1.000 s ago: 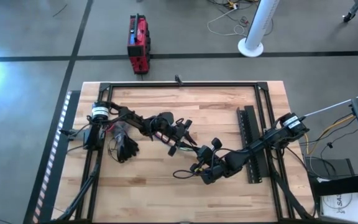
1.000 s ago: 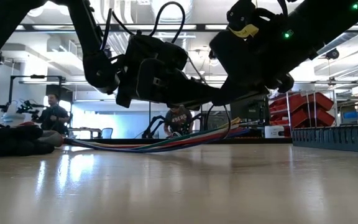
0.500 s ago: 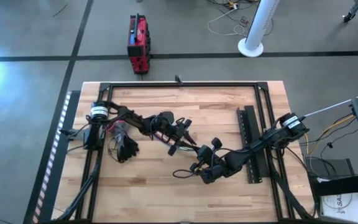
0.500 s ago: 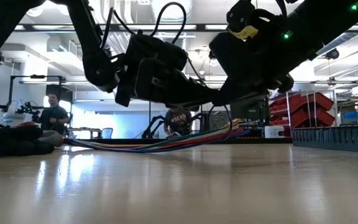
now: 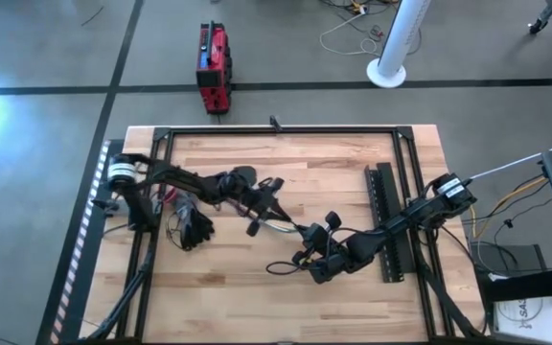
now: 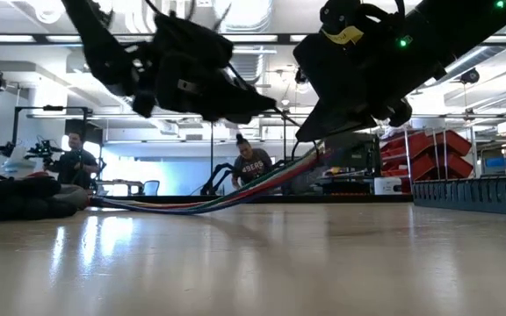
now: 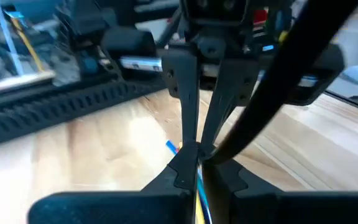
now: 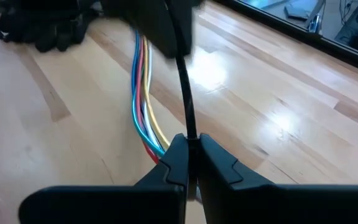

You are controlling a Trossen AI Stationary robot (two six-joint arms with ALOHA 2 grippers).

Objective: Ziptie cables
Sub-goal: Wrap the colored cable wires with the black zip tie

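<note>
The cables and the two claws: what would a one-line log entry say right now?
left gripper: shut on ziptie's tail | right gripper: shut on ziptie | cables raised off table

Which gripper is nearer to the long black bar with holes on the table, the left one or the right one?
Right. The right gripper sits a short way from the black bar, on the side toward the table's middle. The left gripper is farther from it, beyond the right one.

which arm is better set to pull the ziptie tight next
Left, probably. The right claw is shut on the ziptie, which runs up toward the left claw. The left claw is pinching the ziptie's tail, so it seems better placed to pull it.
</note>
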